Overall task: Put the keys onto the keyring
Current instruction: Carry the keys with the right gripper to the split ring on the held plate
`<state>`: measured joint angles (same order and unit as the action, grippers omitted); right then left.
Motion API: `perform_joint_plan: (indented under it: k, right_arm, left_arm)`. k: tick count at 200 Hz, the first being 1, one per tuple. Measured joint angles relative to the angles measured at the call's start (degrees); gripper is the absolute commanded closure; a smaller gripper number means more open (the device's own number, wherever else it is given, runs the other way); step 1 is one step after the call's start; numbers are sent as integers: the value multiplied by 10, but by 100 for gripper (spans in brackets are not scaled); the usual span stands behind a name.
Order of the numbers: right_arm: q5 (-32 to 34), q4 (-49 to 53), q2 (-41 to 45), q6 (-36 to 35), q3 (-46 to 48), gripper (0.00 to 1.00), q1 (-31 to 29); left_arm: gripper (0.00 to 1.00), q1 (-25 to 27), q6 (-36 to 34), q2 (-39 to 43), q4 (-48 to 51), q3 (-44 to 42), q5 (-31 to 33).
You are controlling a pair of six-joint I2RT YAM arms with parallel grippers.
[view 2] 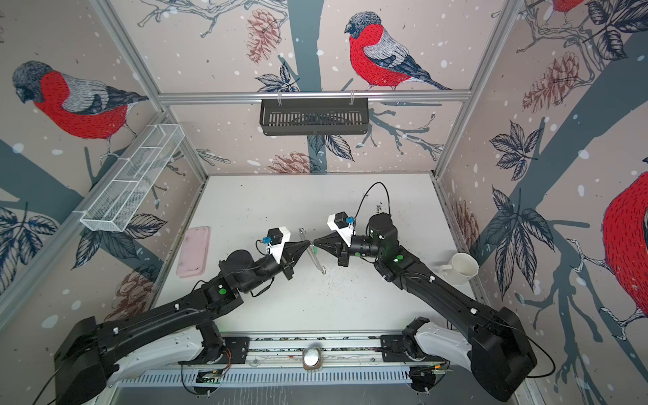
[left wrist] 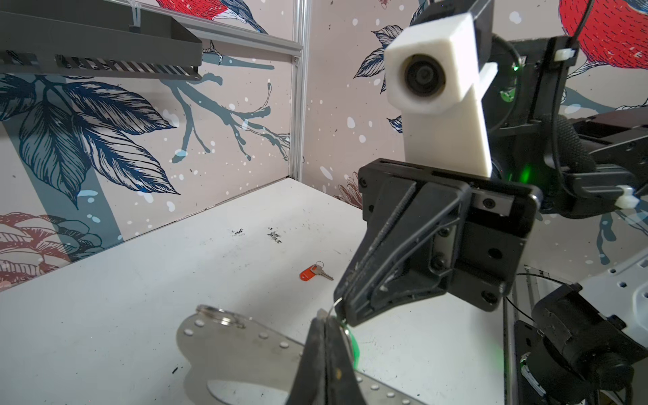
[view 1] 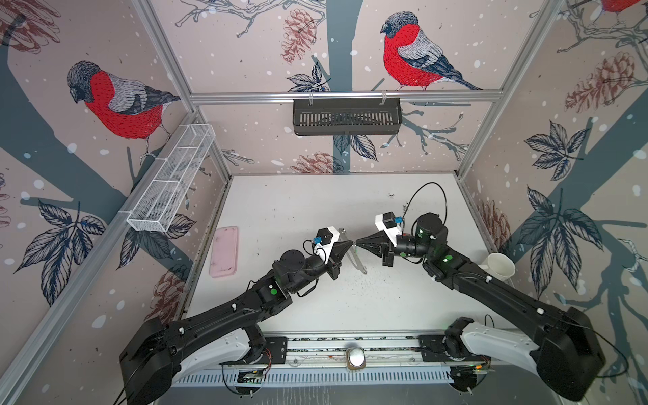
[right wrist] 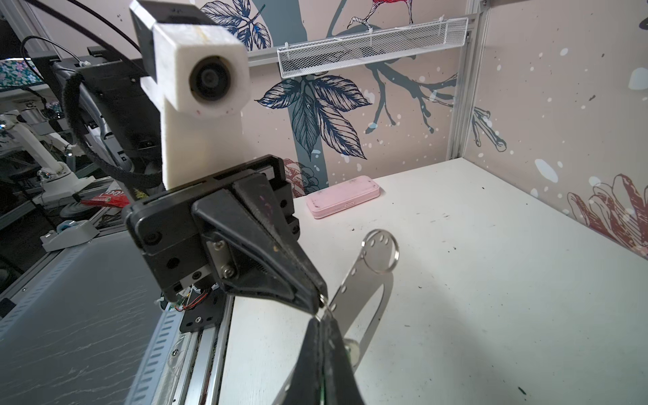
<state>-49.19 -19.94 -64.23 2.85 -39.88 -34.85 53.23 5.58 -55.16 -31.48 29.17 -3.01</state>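
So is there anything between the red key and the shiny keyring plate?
Nothing. In the left wrist view the white table is bare between the red-tagged key and the keyring.

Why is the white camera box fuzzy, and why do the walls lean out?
In the left wrist view the white camera housing sits near the lens and blurs, while the red-tagged key looks sharp; in the right wrist view the right gripper blurs likewise, the pink case crisp; in both top views the wide lens fans the frame posts outward.
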Motion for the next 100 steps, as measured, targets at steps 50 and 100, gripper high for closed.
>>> perform_joint_plan:
  k: [50, 100]
  right_arm:
    - [-2, 1, -9, 4, -4, 100, -2]
    - [-4, 2, -15, 18, -10, 100, -3]
  left_arm:
    - [100, 3, -7, 11, -10, -11, 0]
    - [100, 5, -16, 13, -25, -17, 1]
